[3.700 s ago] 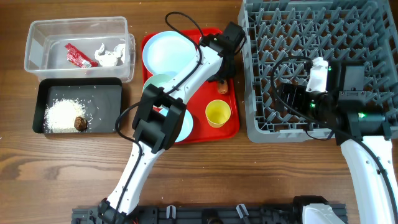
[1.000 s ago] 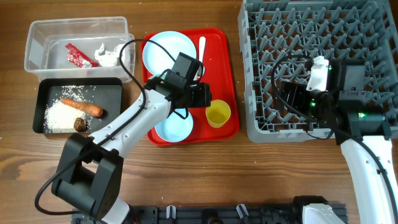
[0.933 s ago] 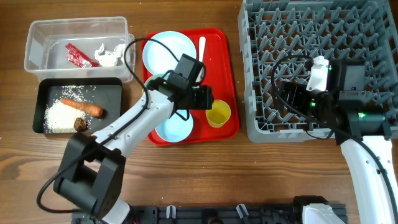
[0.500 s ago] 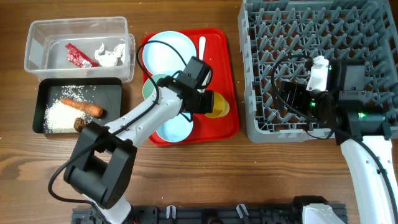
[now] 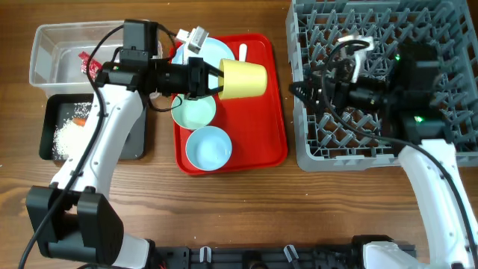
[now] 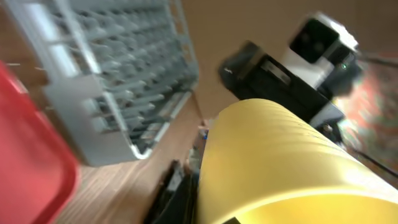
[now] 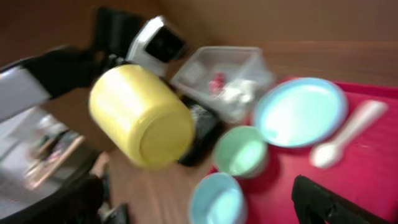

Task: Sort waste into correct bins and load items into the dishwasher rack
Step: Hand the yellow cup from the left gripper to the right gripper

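My left gripper [image 5: 211, 81] is shut on the small yellow cup [image 5: 243, 80] and holds it on its side, high above the red serving tray [image 5: 275, 142]. The cup fills the left wrist view [image 6: 280, 162] and shows in the right wrist view [image 7: 140, 118]. On the tray lie the pale blue plate [image 5: 211, 52], the white spoon [image 5: 241, 52], a mint bowl [image 5: 193, 110] and a blue bowl [image 5: 208, 147]. My right gripper [image 5: 299, 91] is open and empty over the left edge of the grey dishwasher rack [image 5: 373, 153], facing the cup.
The clear tub [image 5: 45, 45] at the back left holds the red wrapper [image 5: 88, 63]. The black tray [image 5: 138, 142] in front of it holds rice [image 5: 66, 136] and the carrot [image 5: 78, 119], partly hidden by my left arm.
My left gripper took the yellow cup off the red tray and lifted it up and back. My right arm swung left over the rack's left edge. Earlier, the carrot went into the black tray.
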